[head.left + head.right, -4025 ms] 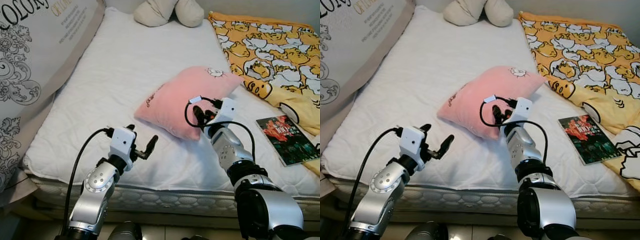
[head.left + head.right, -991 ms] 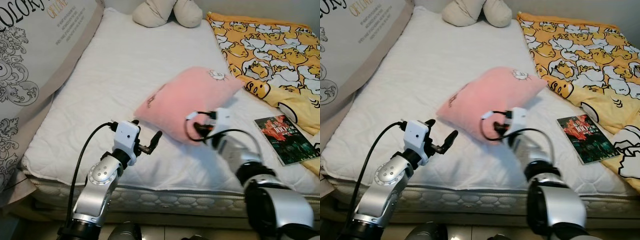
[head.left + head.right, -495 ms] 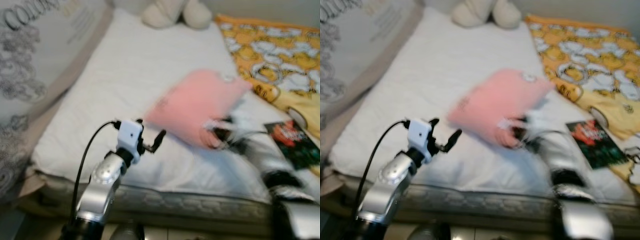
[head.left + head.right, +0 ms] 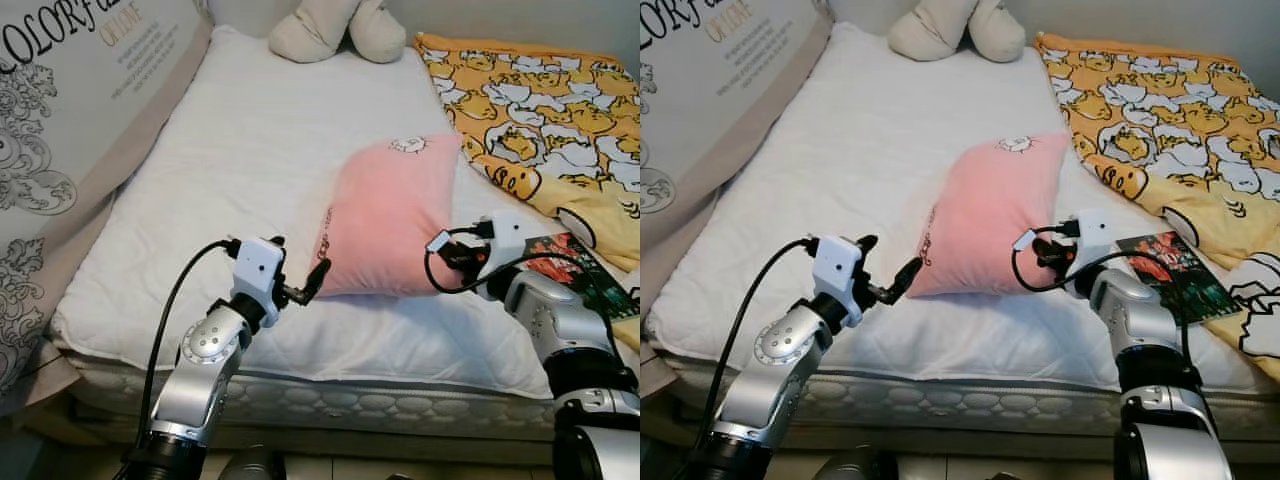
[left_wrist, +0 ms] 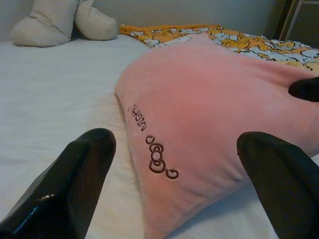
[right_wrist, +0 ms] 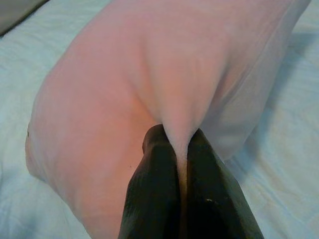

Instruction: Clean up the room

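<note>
The right claw (image 4: 1044, 252) is pinched tight on a fold of the pink pillow (image 4: 385, 220), which lies on the bed (image 4: 230, 150). The left claw (image 4: 312, 280) waits wide apart, just beside the pillow's near corner. Next, I think it must lift the pillow to its spot.

Pillow (image 4: 385, 220): frame centre, on the bed (image 4: 230, 150)
Left tool (image 4: 305, 285): just left of the pillow's lower corner
Right tool (image 4: 448, 257): at its right edge
Book (image 4: 572, 262): right, beside the blanket (image 4: 540, 110)
Plush toy (image 4: 340, 28): top centre
</note>
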`<state>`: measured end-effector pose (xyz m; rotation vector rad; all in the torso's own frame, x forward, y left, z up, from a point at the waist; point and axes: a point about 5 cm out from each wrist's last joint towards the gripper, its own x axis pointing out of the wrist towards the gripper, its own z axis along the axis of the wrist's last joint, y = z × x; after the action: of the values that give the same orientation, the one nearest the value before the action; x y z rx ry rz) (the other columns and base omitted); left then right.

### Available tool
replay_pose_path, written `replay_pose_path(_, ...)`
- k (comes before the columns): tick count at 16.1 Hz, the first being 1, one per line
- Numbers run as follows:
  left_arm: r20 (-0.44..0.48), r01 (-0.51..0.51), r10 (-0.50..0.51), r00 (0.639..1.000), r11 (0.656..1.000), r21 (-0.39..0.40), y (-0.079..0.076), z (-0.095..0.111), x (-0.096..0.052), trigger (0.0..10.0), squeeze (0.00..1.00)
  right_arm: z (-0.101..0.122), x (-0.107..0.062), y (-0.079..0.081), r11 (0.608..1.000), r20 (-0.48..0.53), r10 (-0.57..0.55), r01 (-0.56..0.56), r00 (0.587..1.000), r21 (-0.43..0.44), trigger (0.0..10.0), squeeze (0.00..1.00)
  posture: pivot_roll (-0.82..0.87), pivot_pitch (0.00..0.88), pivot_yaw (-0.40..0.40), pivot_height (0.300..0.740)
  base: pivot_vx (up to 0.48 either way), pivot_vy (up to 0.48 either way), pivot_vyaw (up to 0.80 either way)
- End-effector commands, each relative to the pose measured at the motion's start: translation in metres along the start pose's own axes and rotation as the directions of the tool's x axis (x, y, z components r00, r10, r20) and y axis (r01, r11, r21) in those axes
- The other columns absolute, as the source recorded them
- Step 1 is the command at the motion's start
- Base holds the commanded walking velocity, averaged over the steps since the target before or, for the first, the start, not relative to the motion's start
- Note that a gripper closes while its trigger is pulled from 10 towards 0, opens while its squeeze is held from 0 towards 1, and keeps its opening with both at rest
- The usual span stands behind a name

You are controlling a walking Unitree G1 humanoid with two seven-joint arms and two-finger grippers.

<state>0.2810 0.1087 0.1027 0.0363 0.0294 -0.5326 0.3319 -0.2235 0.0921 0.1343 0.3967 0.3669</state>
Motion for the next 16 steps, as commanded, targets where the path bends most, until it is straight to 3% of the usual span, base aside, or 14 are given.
replay_pose_path(1,-0.002,0.016,-0.016,1.0,1.0,-0.009,-0.004,0.001,0.001,10.0,0.0,-0.003,-0.006,-0.006,0.999,-0.006,-0.027,0.026,1.0,-0.027,0.0,0.0,0.08,0.003,-0.02,0.727,0.0,0.0,0.0)
replay_pose_path(6,0.045,0.016,-0.015,0.999,1.0,-0.017,-0.008,0.004,-0.001,10.0,0.0,-0.012,-0.019,-0.032,0.971,-0.026,-0.216,0.212,0.976,-0.106,0.0,0.0,0.07,0.01,-0.015,0.727,0.0,0.0,0.0)
replay_pose_path(10,0.11,-0.109,0.111,0.988,0.994,-0.02,0.001,0.004,-0.012,10.0,0.0,-0.014,-0.023,-0.041,0.963,0.01,-0.257,0.257,0.966,-0.085,0.0,0.0,0.07,0.014,-0.017,0.727,0.0,0.0,0.0)
replay_pose_path(13,0.103,-0.127,0.127,0.987,0.992,-0.003,0.0,0.003,-0.012,10.0,0.0,-0.028,-0.02,-0.038,0.965,-0.014,-0.236,0.232,0.972,-0.12,0.0,0.0,0.08,0.015,-0.022,0.727,0.0,0.0,0.0)
replay_pose_path(16,0.111,-0.123,0.125,0.986,0.992,-0.025,-0.001,0.006,-0.008,10.0,0.0,-0.042,-0.022,-0.042,0.948,-0.084,-0.284,0.266,0.955,-0.176,0.0,0.0,0.08,0.016,-0.024,0.727,0.0,0.0,0.0)
